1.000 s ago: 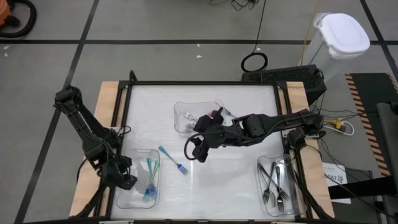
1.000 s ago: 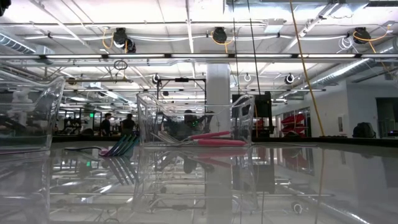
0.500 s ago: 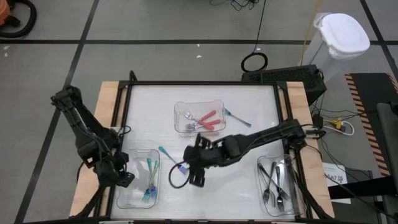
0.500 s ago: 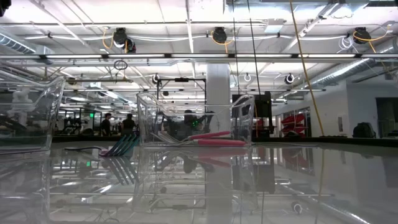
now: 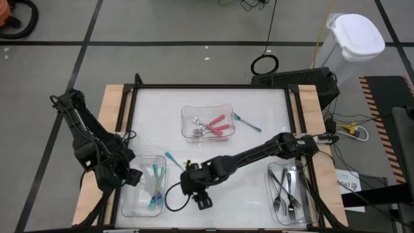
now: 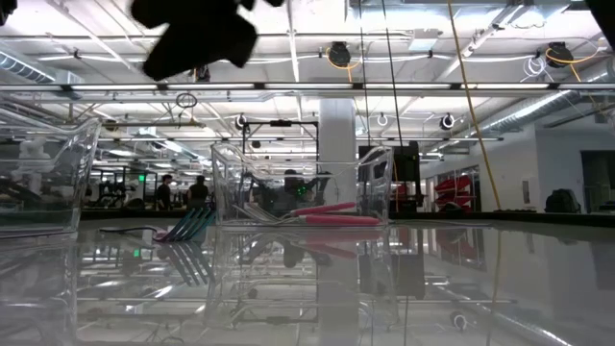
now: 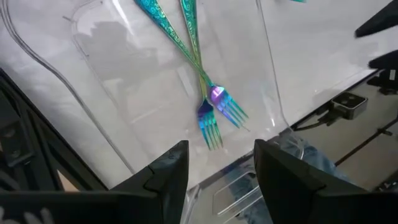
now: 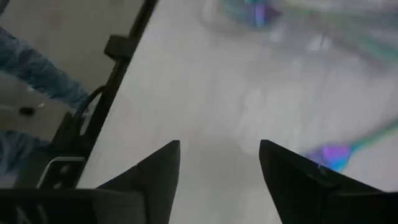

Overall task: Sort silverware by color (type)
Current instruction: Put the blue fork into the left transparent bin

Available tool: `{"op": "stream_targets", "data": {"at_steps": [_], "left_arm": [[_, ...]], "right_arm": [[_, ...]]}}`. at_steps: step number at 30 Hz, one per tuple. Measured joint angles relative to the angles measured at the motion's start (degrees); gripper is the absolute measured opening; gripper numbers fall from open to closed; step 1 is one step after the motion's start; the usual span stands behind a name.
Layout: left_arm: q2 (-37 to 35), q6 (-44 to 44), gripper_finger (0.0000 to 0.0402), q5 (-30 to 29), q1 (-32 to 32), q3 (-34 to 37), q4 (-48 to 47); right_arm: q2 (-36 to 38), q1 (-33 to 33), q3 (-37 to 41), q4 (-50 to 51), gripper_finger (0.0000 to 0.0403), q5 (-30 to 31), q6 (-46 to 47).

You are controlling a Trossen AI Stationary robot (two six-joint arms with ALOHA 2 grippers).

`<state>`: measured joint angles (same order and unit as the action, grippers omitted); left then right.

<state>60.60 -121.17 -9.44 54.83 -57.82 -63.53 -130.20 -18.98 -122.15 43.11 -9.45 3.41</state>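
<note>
The silverware lies sorted in clear trays. Two teal forks (image 7: 208, 102) rest flat in the near-left tray (image 5: 143, 188), and my left gripper (image 7: 221, 165) hangs open above them, touching nothing. A loose teal fork (image 5: 171, 158) lies on the table right of that tray. My right gripper (image 8: 219, 165) is open low over the table beside its head (image 8: 334, 155), with bare table between the fingers. Pink forks (image 5: 217, 125) lie in the centre tray (image 5: 207, 110). Dark grey forks (image 5: 288, 188) fill the near-right tray.
Another teal fork (image 5: 248, 122) lies on the table just right of the centre tray. The right arm (image 5: 259, 152) reaches slantwise across the near half of the table. A black frame (image 5: 210, 87) runs round the table. A cable loop (image 5: 171, 199) hangs by the right gripper.
My right gripper has swung from beside the centre tray toward the table's near left, sinking and rolling as it went, and now stands beside the loose teal fork's head. My left gripper has risen a little over the near-left tray. The forks have not moved.
</note>
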Motion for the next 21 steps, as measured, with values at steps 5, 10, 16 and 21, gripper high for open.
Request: {"op": "stream_targets", "data": {"at_steps": [5, 10, 16, 21], "left_arm": [[0.0, -1.35, 0.018, -0.06, 0.0, 0.0, 0.05], [0.02, -1.54, 0.018, -0.17, 0.0, 0.0, 0.62], [0.04, -1.52, 0.018, -6.99, 0.02, 0.0, 1.91], [0.04, -1.5, 0.018, -10.19, 0.0, 0.0, 1.69]], "right_arm": [[-0.27, 0.11, 0.0, -4.16, 0.024, 2.45, -5.82], [-0.23, 0.27, 0.0, -0.54, 0.0247, 10.29, -9.8], [-1.24, 1.0, 0.08, 4.21, 0.0247, 12.82, -10.66], [-1.97, 1.84, 2.32, 2.31, 0.0247, 11.59, -12.75]]}}
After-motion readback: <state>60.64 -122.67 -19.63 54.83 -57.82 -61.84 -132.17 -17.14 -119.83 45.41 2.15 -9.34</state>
